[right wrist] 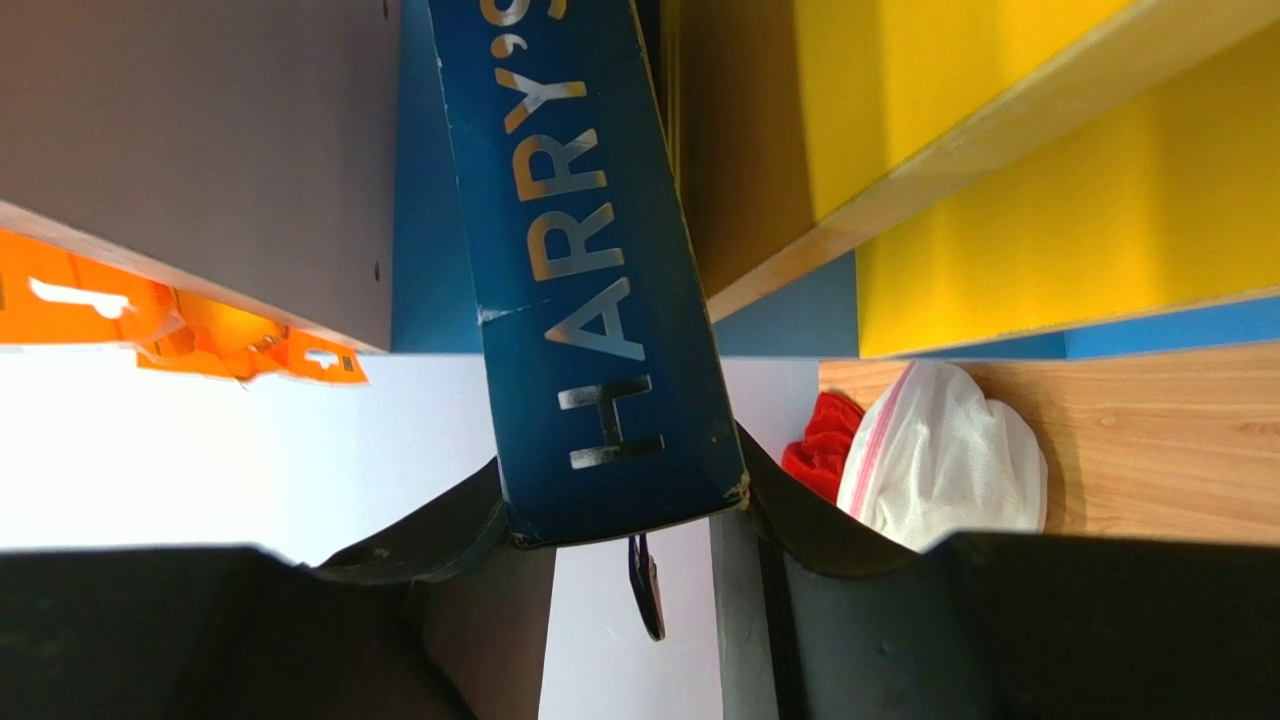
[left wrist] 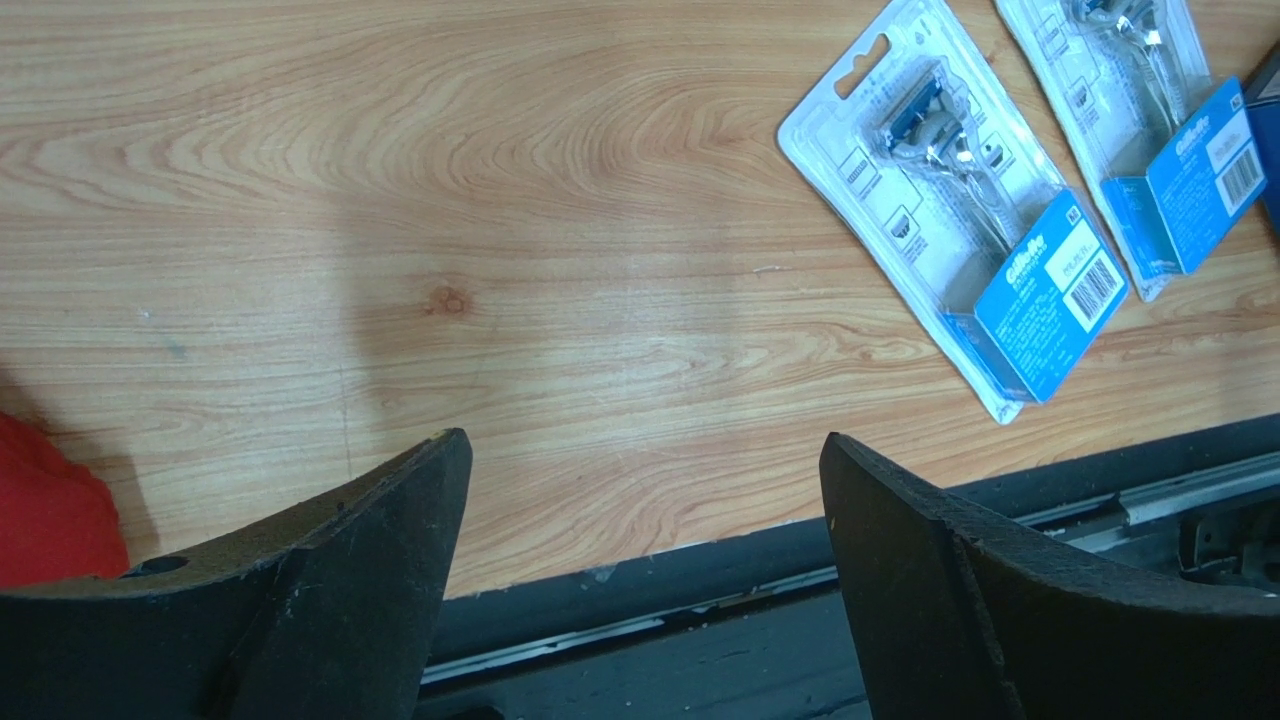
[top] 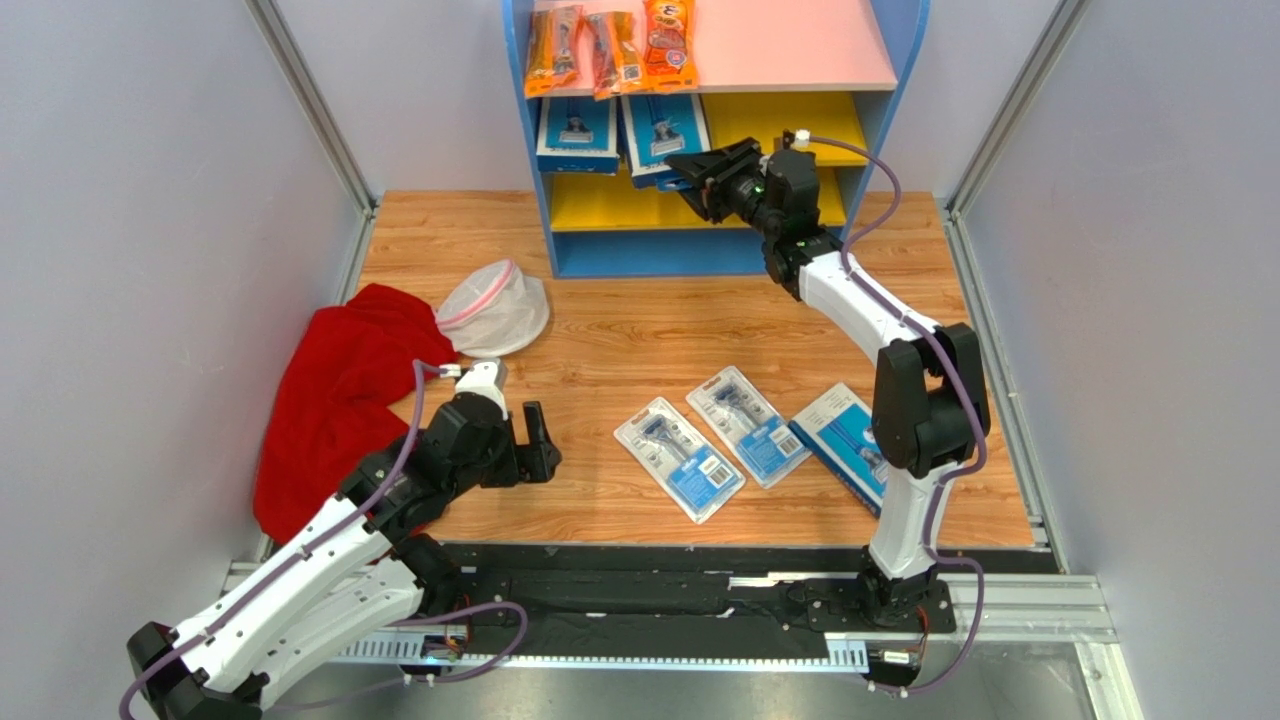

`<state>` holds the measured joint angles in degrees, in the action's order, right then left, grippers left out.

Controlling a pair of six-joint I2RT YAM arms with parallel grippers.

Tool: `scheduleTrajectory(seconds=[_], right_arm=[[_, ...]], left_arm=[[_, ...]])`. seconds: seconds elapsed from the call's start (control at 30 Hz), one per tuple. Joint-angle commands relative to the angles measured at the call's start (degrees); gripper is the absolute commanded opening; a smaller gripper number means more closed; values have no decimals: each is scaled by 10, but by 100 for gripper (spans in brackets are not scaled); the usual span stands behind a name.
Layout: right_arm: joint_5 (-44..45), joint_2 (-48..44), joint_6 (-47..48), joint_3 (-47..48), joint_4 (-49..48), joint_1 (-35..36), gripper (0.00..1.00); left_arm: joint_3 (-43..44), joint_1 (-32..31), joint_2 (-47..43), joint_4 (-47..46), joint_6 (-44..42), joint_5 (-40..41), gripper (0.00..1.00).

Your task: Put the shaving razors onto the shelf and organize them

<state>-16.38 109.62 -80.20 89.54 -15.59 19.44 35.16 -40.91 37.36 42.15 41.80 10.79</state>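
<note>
Jaws of the right gripper (right wrist: pixel 616 518) clamp a dark-blue card razor pack (right wrist: pixel 579 285). Left gripper (left wrist: pixel 639 495) jaws stand apart, with pale blister razor packs (left wrist: pixel 962 210) ahead, rightward.

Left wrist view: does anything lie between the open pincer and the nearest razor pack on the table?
Nothing visible does. Only bare table lies between the left pincer and the nearest pack; the red cloth sits off on the opposite side.
</note>
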Motion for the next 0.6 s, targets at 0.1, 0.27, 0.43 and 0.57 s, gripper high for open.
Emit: scheduleTrajectory(seconds=[0.1,0.27,0.43,0.57], right_arm=[[52,5,-14,49,-45,2,0],[51,44,-10,121,3,9,3],[84,54,-2,146,42,24,4],[114,52,2,144,53,35,6]], left_arm=[[-7,-1,-5,-19,4,-10,95],[-10,-1,-5,-21,5,-14,95],[-11,-1,-8,-22,5,-17,94],[-11,-1,-12,-22,6,-20,94]])
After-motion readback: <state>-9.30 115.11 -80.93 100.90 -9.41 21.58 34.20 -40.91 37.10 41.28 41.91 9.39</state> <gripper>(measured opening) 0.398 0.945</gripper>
